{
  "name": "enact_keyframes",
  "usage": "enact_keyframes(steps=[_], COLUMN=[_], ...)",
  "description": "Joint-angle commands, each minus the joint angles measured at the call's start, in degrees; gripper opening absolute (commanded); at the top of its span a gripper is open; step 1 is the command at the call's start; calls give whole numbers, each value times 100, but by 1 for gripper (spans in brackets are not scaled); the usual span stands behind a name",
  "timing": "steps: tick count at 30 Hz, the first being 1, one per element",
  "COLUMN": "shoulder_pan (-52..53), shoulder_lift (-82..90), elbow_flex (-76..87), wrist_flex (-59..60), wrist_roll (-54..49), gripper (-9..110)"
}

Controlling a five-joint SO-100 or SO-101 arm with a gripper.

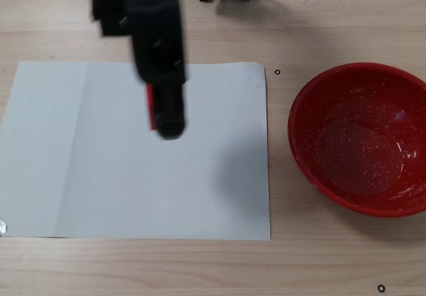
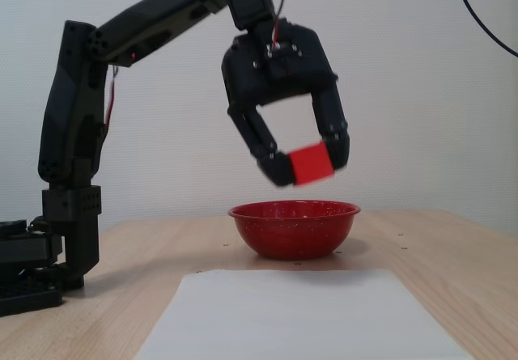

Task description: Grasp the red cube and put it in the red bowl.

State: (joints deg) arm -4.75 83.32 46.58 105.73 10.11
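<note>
Gripper (image 2: 310, 168) is clamped on the red cube (image 2: 312, 164), both fingertips pressed against the cube's opposite sides, cube sitting right at the tips

Side-on fixed view: cube is clear of the table, held up in the air and tilted a bit, one face toward the camera. It appears higher than the rim of the red bowl (image 2: 294, 228) and lines up above the bowl in this picture, but depth can't be read from this angle

Top-down fixed view sorts that out: gripper (image 1: 162, 120) is over the white paper sheet (image 1: 100, 176), roughly upper middle of the sheet. Only a thin red sliver of the cube (image 1: 150, 108) shows along the left edge of the dark finger, rest is hidden under the gripper body. Gripper is motion-blurred here

Red bowl (image 1: 319, 93) sits on the bare wooden table (image 1: 333, 263) off the sheet's right edge, well apart from the gripper. Bowl interior has white speckles and nothing in it

Arm (image 2: 77, 133) rises from its base at the left of the side view and reaches over toward the right. Soft shadow lies on the sheet to the right of and below the gripper in the top view
</note>
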Motion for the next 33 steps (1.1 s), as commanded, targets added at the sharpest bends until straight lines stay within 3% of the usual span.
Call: enact_keyframes(steps=[1,21,33], shoulder_pan=[264,2742,3858], shoulder_lift=[1063,1617,1187], elbow_flex=[-141,167,738], wrist_flex=[141,70,-1046], wrist_roll=[-141,-1046,-1468], gripper=[0,0,0])
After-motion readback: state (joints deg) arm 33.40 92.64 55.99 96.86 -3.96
